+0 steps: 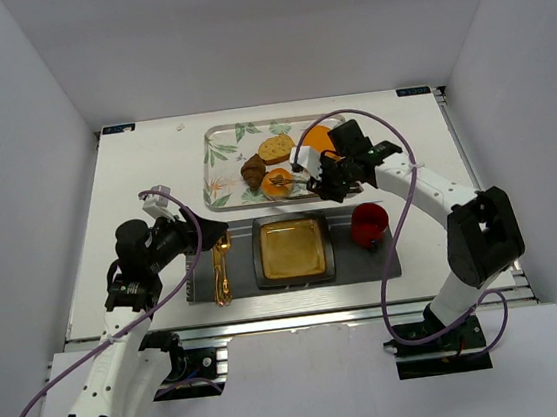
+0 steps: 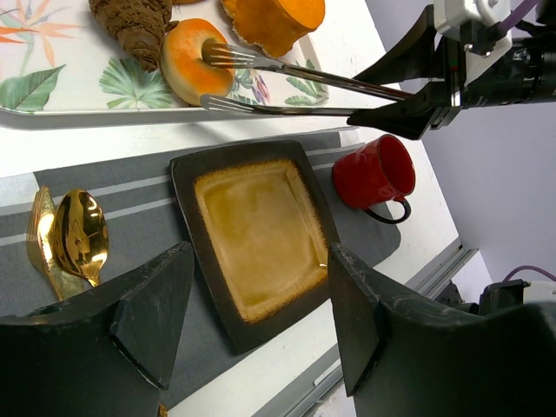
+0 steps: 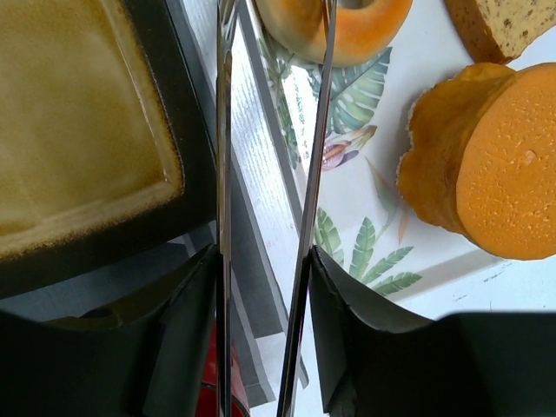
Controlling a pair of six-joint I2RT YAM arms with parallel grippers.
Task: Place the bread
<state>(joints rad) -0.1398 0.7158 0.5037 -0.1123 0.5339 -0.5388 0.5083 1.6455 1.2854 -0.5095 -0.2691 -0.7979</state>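
The step in hand looked like the pick-up. The small golden-orange ring-shaped bread (image 2: 193,61) lay on the leaf-patterned tray (image 1: 215,165), with the tips of the slim metal tongs (image 2: 287,109) straddling one side of it. The right gripper (image 3: 262,269) reached over the tray, jaws clamped on the tongs. The next move likely called for a squeeze, then a lift. The left gripper (image 2: 259,256) hung high over the desk, jaws released and empty.

2 white-black arms (image 1: 427,185), purple cables (image 1: 383,302)
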